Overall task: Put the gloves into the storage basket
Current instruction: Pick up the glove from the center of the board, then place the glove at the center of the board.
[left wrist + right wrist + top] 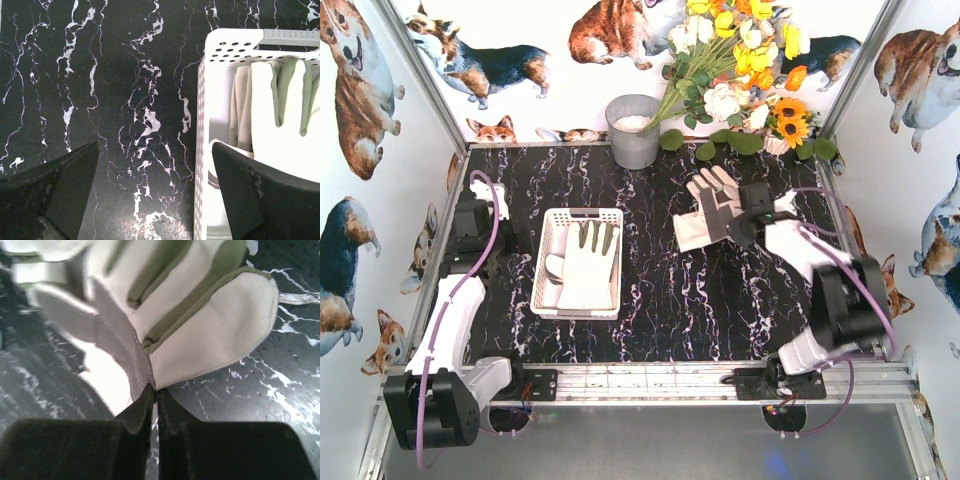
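Marbled tabletop (pixel 660 300): right claw (pixel 152 392) reaches forward, pinching a glove (pixel 210 340) (left claw (pixel 155 150) gapes near basket (pixel 202 100)).

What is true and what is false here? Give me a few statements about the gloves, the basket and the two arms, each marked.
1. The white storage basket holds a glove. True.
2. The right end effector stands wide open. False: its jaws are closed, pinching the edge of a loose glove on the table.
3. The left end effector is open and holds nothing. True.
4. The grey bucket lies tipped on its side. False: it stands upright at the table's far edge.
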